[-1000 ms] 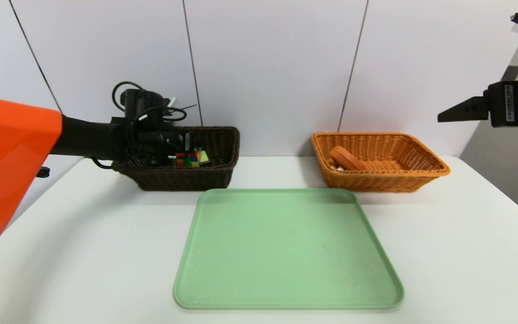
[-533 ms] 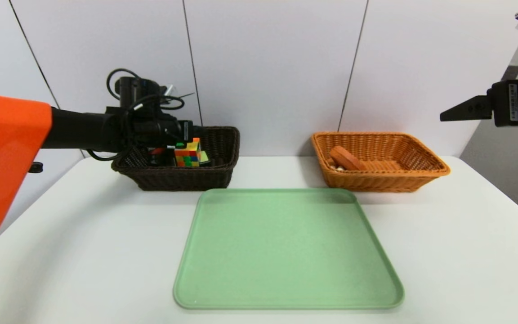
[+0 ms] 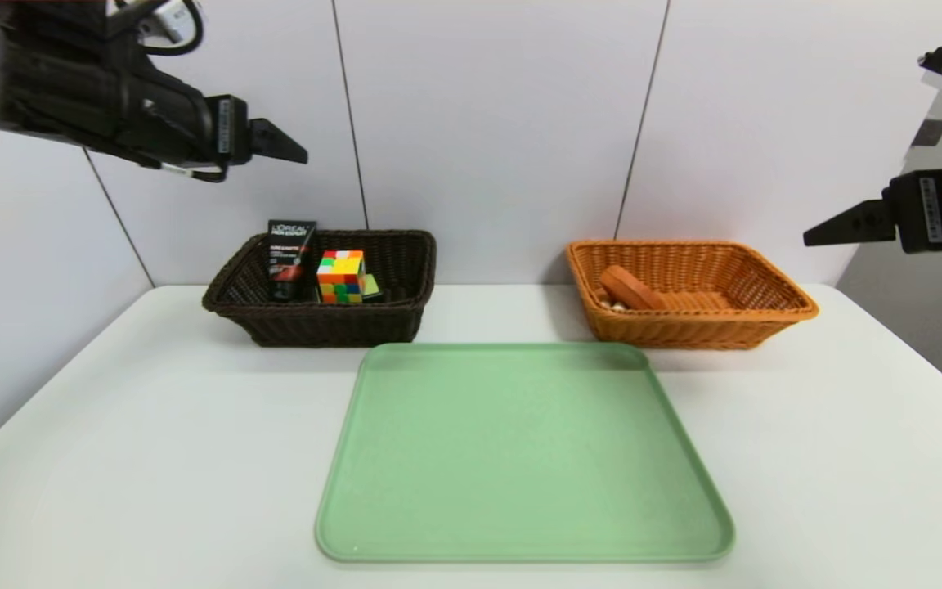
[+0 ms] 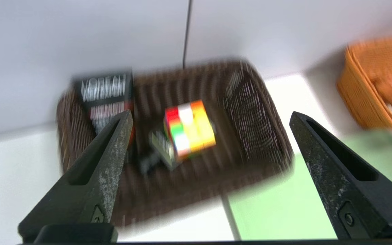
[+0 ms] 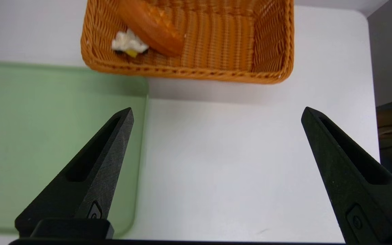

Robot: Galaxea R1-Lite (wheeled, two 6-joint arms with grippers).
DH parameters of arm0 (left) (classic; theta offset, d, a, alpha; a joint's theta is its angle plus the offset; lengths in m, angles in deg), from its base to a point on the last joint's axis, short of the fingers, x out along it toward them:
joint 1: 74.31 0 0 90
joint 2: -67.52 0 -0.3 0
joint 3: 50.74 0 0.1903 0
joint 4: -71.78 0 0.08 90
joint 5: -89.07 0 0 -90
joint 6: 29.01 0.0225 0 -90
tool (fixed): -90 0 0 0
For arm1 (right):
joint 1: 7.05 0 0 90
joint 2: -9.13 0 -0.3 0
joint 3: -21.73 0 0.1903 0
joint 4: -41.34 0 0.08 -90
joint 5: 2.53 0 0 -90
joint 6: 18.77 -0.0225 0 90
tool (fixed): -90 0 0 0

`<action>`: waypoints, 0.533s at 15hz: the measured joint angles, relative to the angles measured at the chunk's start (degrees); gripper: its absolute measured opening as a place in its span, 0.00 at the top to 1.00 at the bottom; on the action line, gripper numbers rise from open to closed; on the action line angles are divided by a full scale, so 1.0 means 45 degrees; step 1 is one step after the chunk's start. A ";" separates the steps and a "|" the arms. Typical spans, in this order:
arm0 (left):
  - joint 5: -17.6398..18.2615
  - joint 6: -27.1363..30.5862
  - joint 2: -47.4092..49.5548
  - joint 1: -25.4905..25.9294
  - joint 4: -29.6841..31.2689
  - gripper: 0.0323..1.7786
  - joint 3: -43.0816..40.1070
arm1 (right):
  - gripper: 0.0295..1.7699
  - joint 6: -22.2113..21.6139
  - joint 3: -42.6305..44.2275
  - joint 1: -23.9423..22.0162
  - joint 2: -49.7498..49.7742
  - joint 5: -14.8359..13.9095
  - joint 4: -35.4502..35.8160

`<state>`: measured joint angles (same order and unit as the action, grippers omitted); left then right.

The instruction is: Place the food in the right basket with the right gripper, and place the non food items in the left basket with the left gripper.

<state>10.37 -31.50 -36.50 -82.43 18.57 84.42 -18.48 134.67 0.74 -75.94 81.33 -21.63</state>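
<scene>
The dark brown left basket [image 3: 320, 323] [image 4: 250, 112] holds the non food items. A multicoloured puzzle cube [image 3: 341, 276] [image 4: 189, 129] sits in it. A black L'Oreal tube [image 3: 289, 258] [image 4: 105, 98] leans at its far left, and a black bottle with a green label [image 3: 371, 285] [image 4: 163, 149] lies against the cube. My left gripper [image 3: 291, 151] [image 4: 211, 114] hangs open and empty high above this basket. The food, a long bread roll [image 3: 630, 288] [image 5: 148, 25], lies in the orange-tan right basket [image 3: 765, 304] [image 5: 189, 73]. My right gripper [image 3: 814, 237] [image 5: 217, 109] is open and empty, raised at the right.
A bare green tray [image 3: 520, 450] [image 5: 46, 136] lies on the white table [image 3: 152, 425] in front of both baskets. A grey panelled wall stands close behind the baskets.
My left gripper opened over the dark basket, left the puzzle cube inside and rose up and back to the left. The right arm has hardly moved.
</scene>
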 joint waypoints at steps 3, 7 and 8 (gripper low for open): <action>-0.0485 0.0049 0.2452 0.0046 -0.3803 0.07 -0.0637 | 0.04 -0.0133 0.0301 -0.0200 -0.0398 0.1178 -0.1856; -0.1642 -0.0135 0.5684 0.0060 -0.3855 0.06 -0.3646 | 0.04 -0.0769 0.0068 -0.0287 -0.0168 0.1292 -0.2143; -0.1739 -0.0190 0.6510 0.0171 -0.3570 0.06 -0.4307 | 0.04 -0.0791 -0.0035 -0.0282 0.0146 0.1233 -0.2151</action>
<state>2.55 -32.36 -7.21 -81.66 2.50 65.04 -22.04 134.51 -0.53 -75.29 86.88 -31.31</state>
